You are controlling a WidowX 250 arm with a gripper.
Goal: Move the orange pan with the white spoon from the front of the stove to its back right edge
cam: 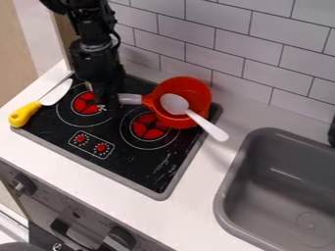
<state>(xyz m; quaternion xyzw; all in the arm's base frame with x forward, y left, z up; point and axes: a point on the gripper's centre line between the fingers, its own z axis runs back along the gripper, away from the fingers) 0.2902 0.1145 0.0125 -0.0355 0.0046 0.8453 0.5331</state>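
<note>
The black gripper [105, 102] hangs low over the back left burner of the black stove top [137, 164]. Just right of it is the grey handle of an orange-red pot [187, 88]; whether the two touch, I cannot tell. The pot stands at the stove's back right. A whitish spoon [175, 104] lies with its bowl in the pot and its handle slanting over the rim toward the lower right. At the stove's left edge lies a knife [25, 114] with a yellow handle, its pale blade pointing toward the back.
A grey sink [281, 191] is set into the white counter [212, 179] at the right. White wall tiles [219, 46] rise behind the stove. Printed red knobs mark the stove top's front part, and an oven front [72, 211] with dark knobs stands below the counter edge.
</note>
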